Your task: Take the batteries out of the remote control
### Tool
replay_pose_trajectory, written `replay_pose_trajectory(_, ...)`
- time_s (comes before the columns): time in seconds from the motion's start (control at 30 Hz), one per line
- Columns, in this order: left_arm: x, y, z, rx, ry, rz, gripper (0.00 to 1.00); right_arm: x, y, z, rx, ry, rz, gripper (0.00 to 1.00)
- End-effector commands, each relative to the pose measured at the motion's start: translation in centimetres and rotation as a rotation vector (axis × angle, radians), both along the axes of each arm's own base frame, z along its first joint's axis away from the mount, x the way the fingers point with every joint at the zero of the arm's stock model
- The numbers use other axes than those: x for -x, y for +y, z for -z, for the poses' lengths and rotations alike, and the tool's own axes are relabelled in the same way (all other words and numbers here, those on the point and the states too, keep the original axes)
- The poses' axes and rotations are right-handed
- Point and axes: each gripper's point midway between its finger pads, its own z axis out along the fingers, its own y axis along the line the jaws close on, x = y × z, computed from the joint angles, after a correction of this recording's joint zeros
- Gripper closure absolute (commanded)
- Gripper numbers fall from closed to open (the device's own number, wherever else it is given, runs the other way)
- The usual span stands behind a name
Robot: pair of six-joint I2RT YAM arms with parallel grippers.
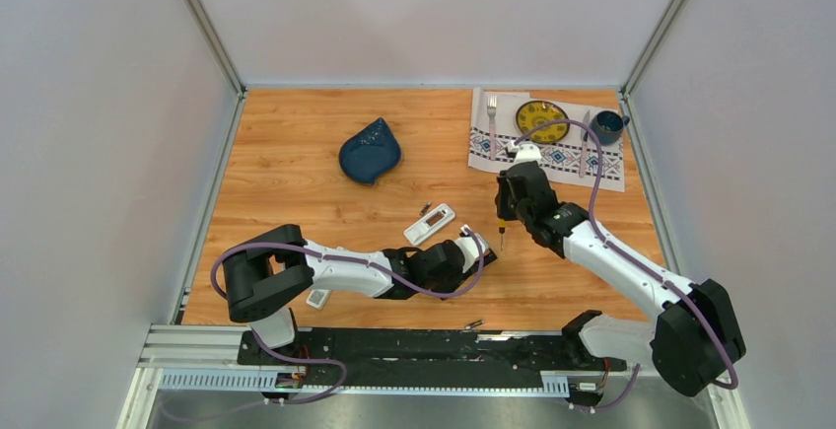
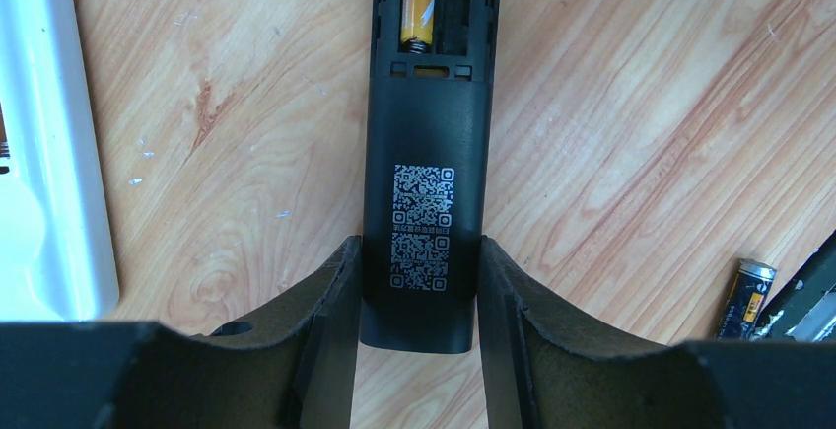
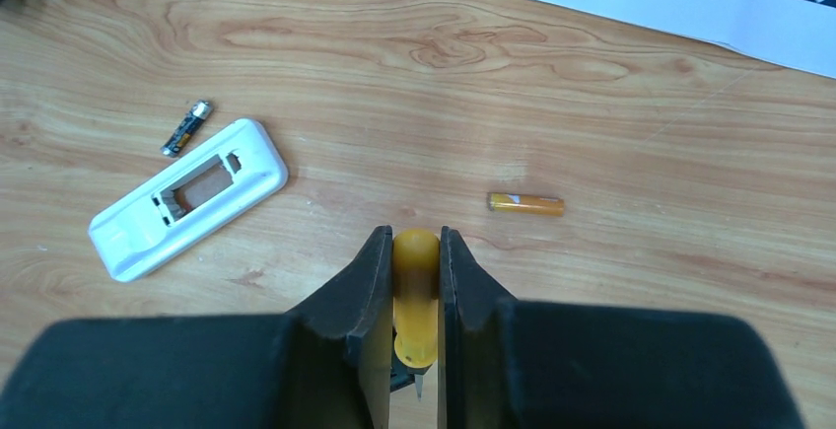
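My left gripper (image 2: 419, 291) is shut on the near end of a black remote control (image 2: 424, 153) that lies back-up on the wood. Its compartment is open, and one orange-gold battery (image 2: 418, 5) sits inside. A dark battery (image 2: 744, 296) lies loose to its right. My right gripper (image 3: 415, 251) is shut on the orange handle of a screwdriver (image 3: 415, 281), held tip-down above the table (image 1: 501, 242). A white remote (image 3: 187, 197) lies with its compartment open and empty. A dark battery (image 3: 187, 128) lies beside it, and an orange battery (image 3: 525, 204) rests on the wood.
A blue leaf-shaped dish (image 1: 370, 150) sits mid-table. At the back right, a patterned placemat (image 1: 611, 168) carries a fork (image 1: 492, 111), a yellow plate (image 1: 541, 120) and a blue mug (image 1: 607, 126). A small white piece (image 1: 317, 298) lies under the left arm. Grey walls enclose three sides.
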Motion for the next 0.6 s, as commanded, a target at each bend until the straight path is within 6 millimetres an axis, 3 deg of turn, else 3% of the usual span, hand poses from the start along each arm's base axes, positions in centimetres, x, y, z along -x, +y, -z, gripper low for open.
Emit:
replay_pose_trajectory(0.0, 4.6, 8.1, 7.2, -0.324, 0.209, 0.016, 0.98, -0.5, 1.5, -0.8, -0.125, -0.014, -0.026, 1.00)
replay_pose_trajectory(0.27, 4.6, 8.1, 7.2, -0.322, 0.207, 0.015, 0.98, -0.7, 3.7, -0.5, -0.345, -0.063, -0.056, 1.00)
replay_pose_trajectory(0.43, 4.6, 8.1, 7.2, -0.320, 0.206, 0.012, 0.98, -1.0, 2.9, -0.1, -0.339, -0.097, -0.010, 1.00)
replay_pose_trajectory(0.57, 4.6, 8.1, 7.2, -0.322, 0.206, 0.013, 0.98, -1.3, 2.5, -1.1, -0.331, -0.138, -0.006, 1.00)
